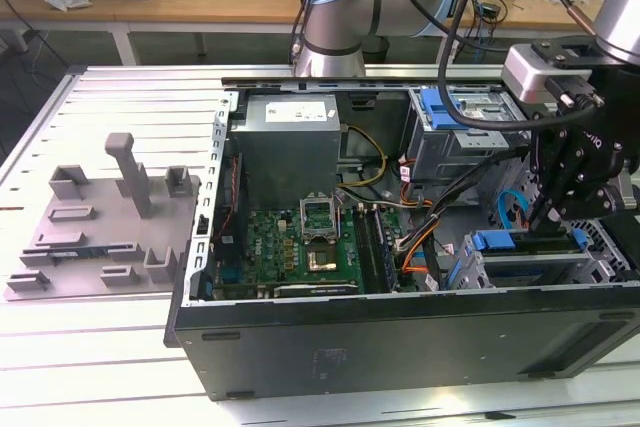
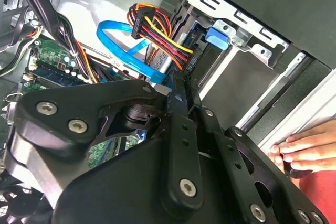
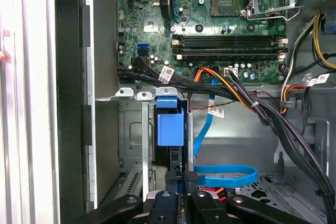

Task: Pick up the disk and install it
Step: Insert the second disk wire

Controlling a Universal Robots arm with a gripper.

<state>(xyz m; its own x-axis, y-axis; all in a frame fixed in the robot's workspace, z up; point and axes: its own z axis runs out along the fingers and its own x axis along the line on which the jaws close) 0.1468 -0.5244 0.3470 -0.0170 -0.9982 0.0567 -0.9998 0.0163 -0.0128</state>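
Note:
The disk [image 1: 497,243] sits on edge in the drive cage at the lower right corner of the open computer case. Its bright blue carrier tab [image 3: 170,125] stands between the cage's silver rails, and the same tab [image 2: 216,35] shows in the second wrist view. My gripper [image 1: 548,219] hangs just above the disk. Its black fingers are nearly closed, most likely with something thin between them. The fingertips [image 3: 178,174] lie close to the disk's near end, and in the second wrist view the gripper [image 2: 176,88] stands in front of the cables.
A blue flat cable [image 3: 220,173] and orange-red power wires [image 2: 157,27] run beside the cage. The motherboard [image 1: 300,247], grey power supply box [image 1: 290,142] and an upper cage with a blue clip [image 1: 445,107] fill the case. A person's hand [image 2: 307,148] is beyond the case's edge. A grey fixture [image 1: 110,217] lies left.

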